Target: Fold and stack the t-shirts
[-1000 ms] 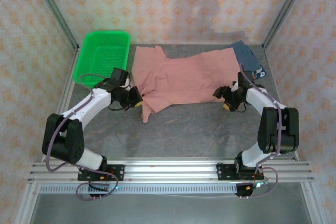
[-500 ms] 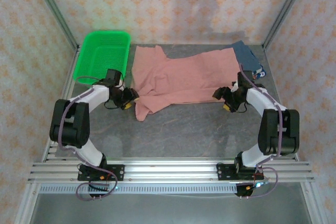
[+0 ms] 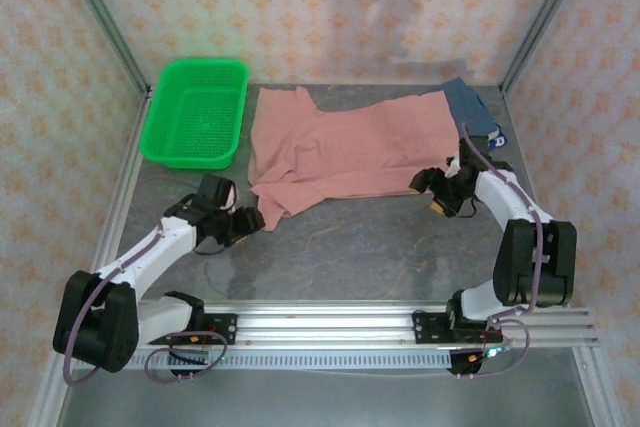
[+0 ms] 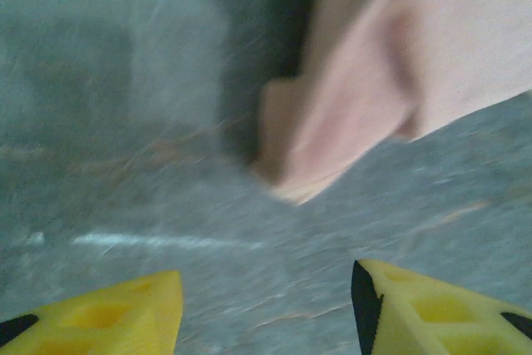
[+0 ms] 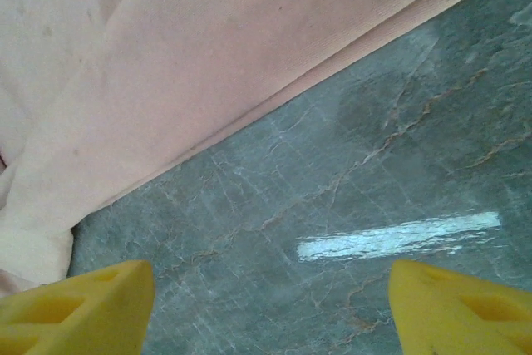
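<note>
The salmon-pink t-shirt [image 3: 345,152] lies rumpled across the far middle of the table [image 3: 350,247], with the slate-blue t-shirt [image 3: 470,107] poking out at its far right corner. Both look limp and light and I judge they will sag, so I'd pinch a hem or the bunched sleeve corner [image 4: 307,164]. My left gripper [image 3: 247,219] and right gripper [image 3: 428,192] stand parted and empty just off the pink shirt's near edge; the left wrist view is smeared, and I cannot tell how much blue cloth lies underneath.
</note>
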You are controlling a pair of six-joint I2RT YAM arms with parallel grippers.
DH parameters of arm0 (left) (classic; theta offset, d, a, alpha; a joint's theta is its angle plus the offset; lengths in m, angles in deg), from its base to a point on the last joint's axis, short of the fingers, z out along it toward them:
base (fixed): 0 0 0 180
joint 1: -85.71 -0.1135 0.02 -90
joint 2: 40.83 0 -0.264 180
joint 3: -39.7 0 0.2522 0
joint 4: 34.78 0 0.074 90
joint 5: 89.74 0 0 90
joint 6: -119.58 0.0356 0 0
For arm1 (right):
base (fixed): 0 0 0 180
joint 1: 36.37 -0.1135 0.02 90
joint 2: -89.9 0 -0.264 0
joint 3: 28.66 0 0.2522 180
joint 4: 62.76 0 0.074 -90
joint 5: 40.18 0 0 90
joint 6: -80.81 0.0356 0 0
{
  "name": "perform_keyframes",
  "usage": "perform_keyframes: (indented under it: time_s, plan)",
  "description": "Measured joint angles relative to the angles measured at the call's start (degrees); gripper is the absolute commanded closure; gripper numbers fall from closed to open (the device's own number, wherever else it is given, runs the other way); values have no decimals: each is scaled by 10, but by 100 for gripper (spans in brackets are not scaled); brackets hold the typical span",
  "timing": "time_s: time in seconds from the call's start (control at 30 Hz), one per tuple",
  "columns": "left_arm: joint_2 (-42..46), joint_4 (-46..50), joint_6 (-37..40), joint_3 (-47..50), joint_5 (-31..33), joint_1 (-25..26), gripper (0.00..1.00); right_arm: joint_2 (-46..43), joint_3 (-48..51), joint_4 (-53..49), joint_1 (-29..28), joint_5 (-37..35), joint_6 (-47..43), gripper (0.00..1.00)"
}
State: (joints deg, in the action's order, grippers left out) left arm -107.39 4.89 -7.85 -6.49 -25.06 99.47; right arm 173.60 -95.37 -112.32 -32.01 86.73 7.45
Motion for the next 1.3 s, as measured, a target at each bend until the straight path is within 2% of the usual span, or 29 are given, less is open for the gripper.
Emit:
perform_keyframes:
  time_s: [0.27, 0.43, 0.67, 0.83, 0.97, 1.07, 1.3]
  plan:
    - [-30, -104, -2, 41, 38, 24, 48, -2, 0, 0, 55, 13, 0, 25]
    - [-63, -164, -2, 41, 42, 24, 50, -4, 3, 2, 60, 17, 0, 26]
    - [-107, -169, -3, 21, 49, 25, 52, -15, 18, 2, 89, 15, 0, 26]
    - [-141, -130, -9, -12, 70, 34, 63, -34, 27, 2, 157, 1, 3, 26]
    - [-170, -75, -14, -49, 101, 45, 88, -34, 31, 19, 192, -12, 18, 27]
    - [-176, -51, -18, -65, 117, 50, 100, -22, 32, 43, 207, -15, 30, 30]
    - [-171, -128, -33, -70, 95, 69, 100, 85, -10, 95, 214, -15, 50, 45]
